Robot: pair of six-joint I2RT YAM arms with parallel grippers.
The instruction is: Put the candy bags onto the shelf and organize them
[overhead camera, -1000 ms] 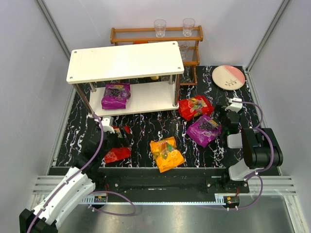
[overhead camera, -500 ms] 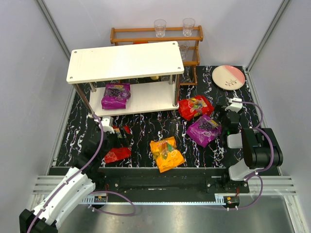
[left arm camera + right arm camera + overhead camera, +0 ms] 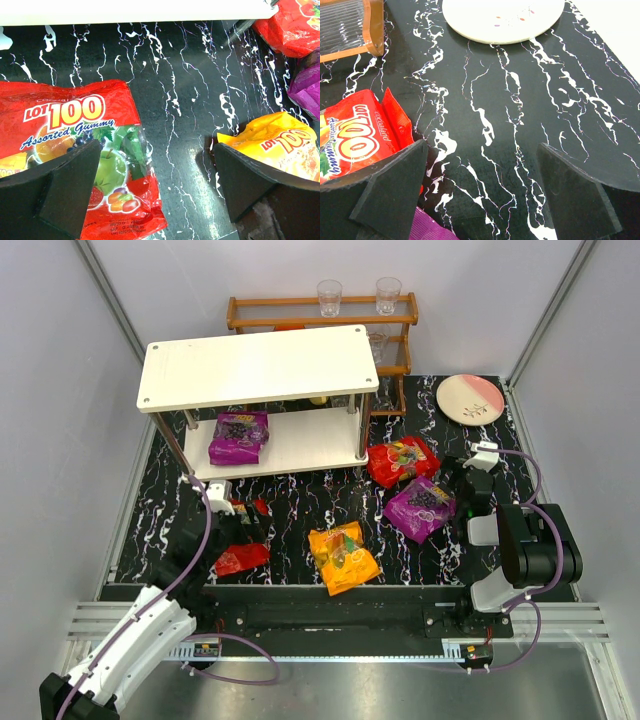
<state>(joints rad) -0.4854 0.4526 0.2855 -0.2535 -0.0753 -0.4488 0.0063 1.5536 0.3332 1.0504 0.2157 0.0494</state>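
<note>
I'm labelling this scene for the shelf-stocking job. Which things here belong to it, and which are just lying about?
Part of the job:
white shelf
shelved purple bag, on the lower board
near red bag
orange bag
far red bag
loose purple bag

Just lying about:
brown rack
clear glasses on it
plate
</note>
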